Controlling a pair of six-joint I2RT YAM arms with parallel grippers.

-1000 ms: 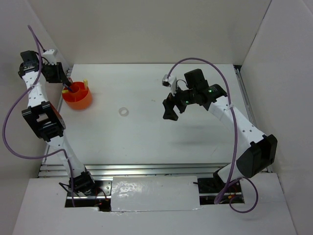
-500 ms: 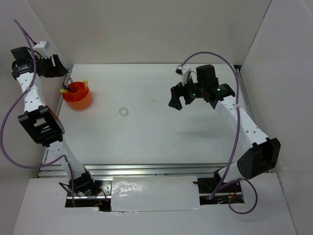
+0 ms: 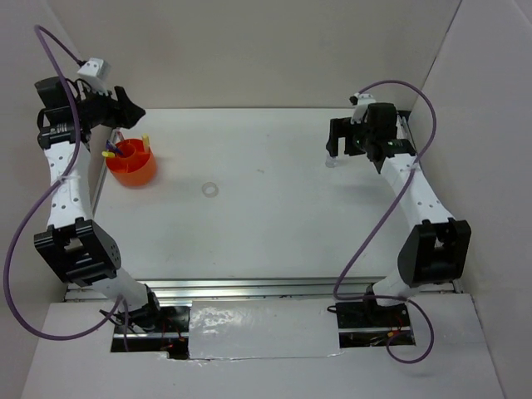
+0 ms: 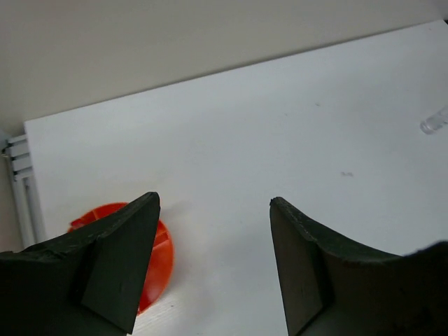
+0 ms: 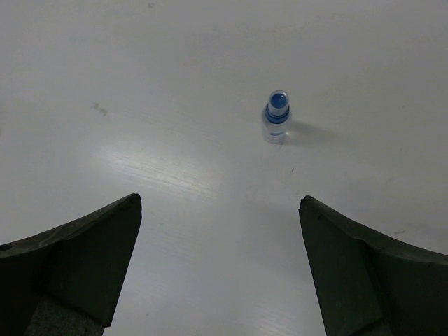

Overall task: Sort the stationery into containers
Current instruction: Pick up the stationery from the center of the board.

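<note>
As the right claw [image 5: 218, 203] gapes, the bottle [image 5: 276, 117] sits ahead.

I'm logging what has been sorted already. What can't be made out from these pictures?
Top view: what stands in the orange cup is too small to identify; only purple and yellow tips show.
Left wrist view: the left gripper hides most of the cup, including its inside.
Left wrist view: the clear bottle is cut off by the right edge.
Top view: the tape ring is too small for detail.
</note>
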